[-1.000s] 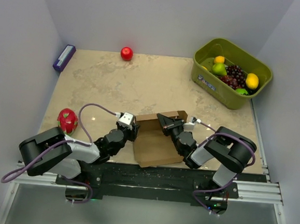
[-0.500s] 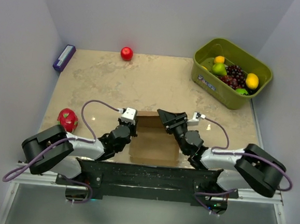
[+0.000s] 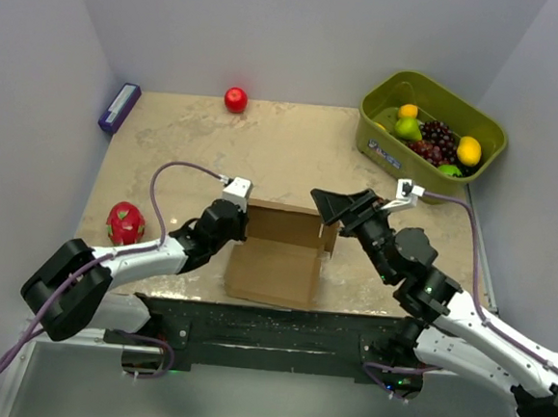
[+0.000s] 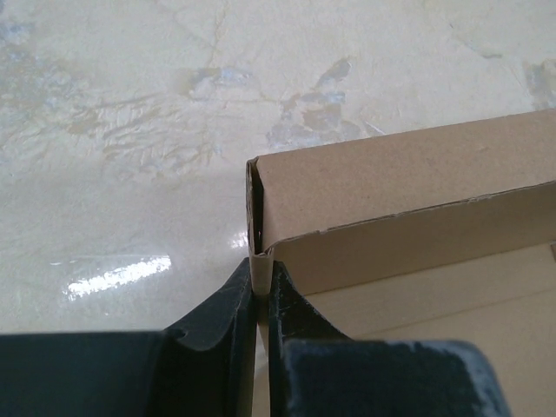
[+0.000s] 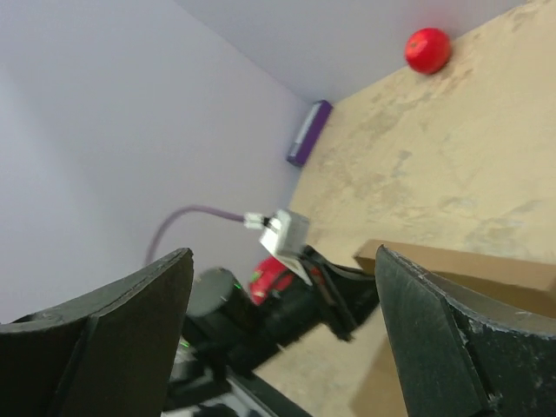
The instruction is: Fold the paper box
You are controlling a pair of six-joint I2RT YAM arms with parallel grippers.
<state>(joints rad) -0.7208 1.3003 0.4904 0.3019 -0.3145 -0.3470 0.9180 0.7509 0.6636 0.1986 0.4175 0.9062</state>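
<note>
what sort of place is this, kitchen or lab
Probably a robot lab cell, not a kitchen: a left robot arm and right robot arm bolted to a beige marble-look table, blank grey walls close around it, a staged olive-green plastic fruit bin.

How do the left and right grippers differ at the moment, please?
The left gripper is shut; the right gripper stands wide open. The left gripper pinches the box by a wall near a corner; the right gripper holds nothing. Both are black and sit near the box's far wall.
</note>
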